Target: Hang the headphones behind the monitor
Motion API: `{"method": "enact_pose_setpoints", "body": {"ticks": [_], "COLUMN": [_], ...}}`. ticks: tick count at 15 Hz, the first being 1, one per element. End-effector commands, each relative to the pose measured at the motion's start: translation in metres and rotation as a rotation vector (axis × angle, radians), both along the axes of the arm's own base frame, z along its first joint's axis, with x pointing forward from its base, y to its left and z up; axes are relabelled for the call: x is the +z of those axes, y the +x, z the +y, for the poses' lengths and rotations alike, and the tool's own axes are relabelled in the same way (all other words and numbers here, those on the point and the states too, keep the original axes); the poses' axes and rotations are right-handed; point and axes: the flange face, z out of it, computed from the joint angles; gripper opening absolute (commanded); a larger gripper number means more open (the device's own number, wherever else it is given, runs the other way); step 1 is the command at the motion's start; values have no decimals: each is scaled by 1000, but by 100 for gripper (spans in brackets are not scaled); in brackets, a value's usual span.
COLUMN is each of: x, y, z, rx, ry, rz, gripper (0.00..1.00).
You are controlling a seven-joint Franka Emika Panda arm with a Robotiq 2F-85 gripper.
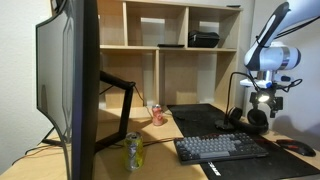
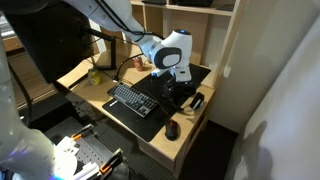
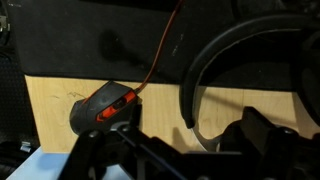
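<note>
The gripper (image 1: 263, 101), jaws spread wide, hangs just above the headphones (image 1: 257, 119), which rest by the desk's (image 1: 160, 137) right edge.

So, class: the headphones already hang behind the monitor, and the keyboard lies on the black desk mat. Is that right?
One part is wrong: the headphones do not hang behind the monitor; they are down at desk level beneath the gripper, at the desk's opposite end, as an exterior view shows. The keyboard does lie on the black desk mat.
</note>
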Motion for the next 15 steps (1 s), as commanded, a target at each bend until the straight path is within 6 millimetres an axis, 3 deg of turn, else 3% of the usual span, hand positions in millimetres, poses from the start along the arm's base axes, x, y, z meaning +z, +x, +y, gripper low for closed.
{"method": "enact_pose_setpoints", "body": {"ticks": [1,12,13,15], "x": [-28,-105,-110,-117], "y": [11,19,20,20], "z": [2,-7,-9,-12], "rx": [45,40,31,22], "ry": [-7,-23,-26,-25], "rz": [-37,-45,-48,-47], "gripper": [100,100,75,67]}}
